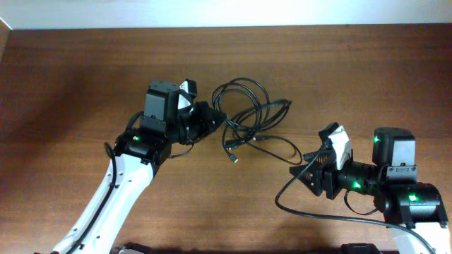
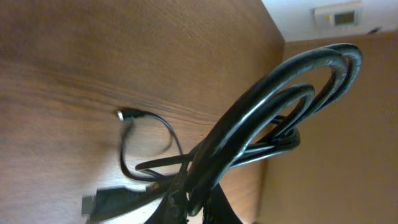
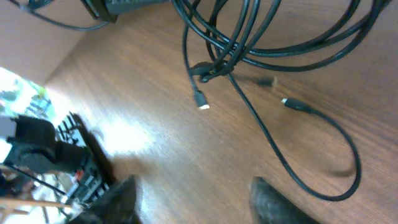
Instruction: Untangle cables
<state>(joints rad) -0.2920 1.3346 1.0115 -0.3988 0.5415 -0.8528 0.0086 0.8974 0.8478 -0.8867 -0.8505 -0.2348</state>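
The cables (image 1: 248, 111) hang as a loose black tangle of loops above the wooden table (image 1: 70, 85), between the two arms. My left gripper (image 1: 216, 120) is shut on the left side of the tangle. In the left wrist view the looped cables (image 2: 273, 118) rise out of the left gripper (image 2: 200, 210), with a small plug (image 2: 128, 114) and a flat plug (image 2: 102, 202) hanging beyond. My right gripper (image 1: 296, 172) stands open to the lower right of the tangle, holding nothing. In the right wrist view the right gripper (image 3: 199, 205) hovers over bare wood, a single strand (image 3: 336, 190) curving past its right finger (image 3: 280, 202).
Two loose plug ends (image 1: 232, 159) (image 1: 257, 139) hang above the wood below the tangle. A thicker black arm wire (image 1: 311, 213) loops out under the right arm. The table's far edge meets a white wall (image 1: 226, 10).
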